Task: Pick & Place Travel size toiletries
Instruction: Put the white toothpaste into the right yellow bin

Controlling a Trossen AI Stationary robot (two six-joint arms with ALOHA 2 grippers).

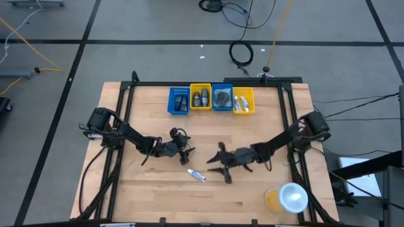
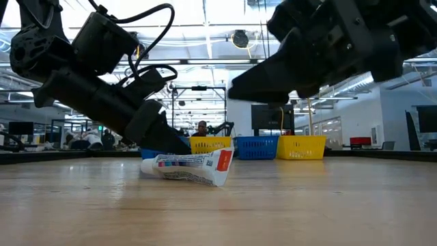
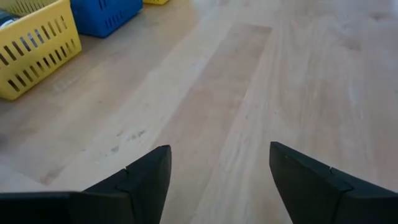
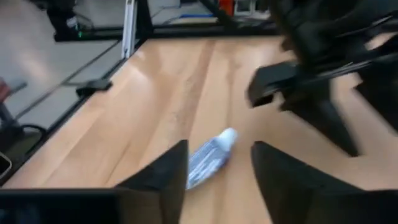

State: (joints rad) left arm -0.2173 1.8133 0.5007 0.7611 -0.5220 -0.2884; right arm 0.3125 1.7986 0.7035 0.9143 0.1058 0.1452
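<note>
One white toiletry tube [image 1: 197, 175] with a white cap [image 2: 224, 160] lies flat on its side on the wooden table, near the middle. My right gripper [image 1: 218, 169] hovers open just to the tube's right. In the right wrist view the tube [image 4: 208, 155] lies ahead of the two spread fingers, and nothing touches it. My left gripper [image 1: 187, 152] stands open a little to the far left of the tube, with only bare table between its fingers [image 3: 221, 180]. Other toiletries sit in the bins at the far edge.
A row of bins stands at the table's far edge: blue [image 1: 179, 101], yellow [image 1: 201, 98], blue [image 1: 221, 98], yellow [image 1: 243, 101]. A yellow cup with a white lid [image 1: 287, 197] stands at the near right corner. A black frame rail [image 1: 126, 101] borders the table.
</note>
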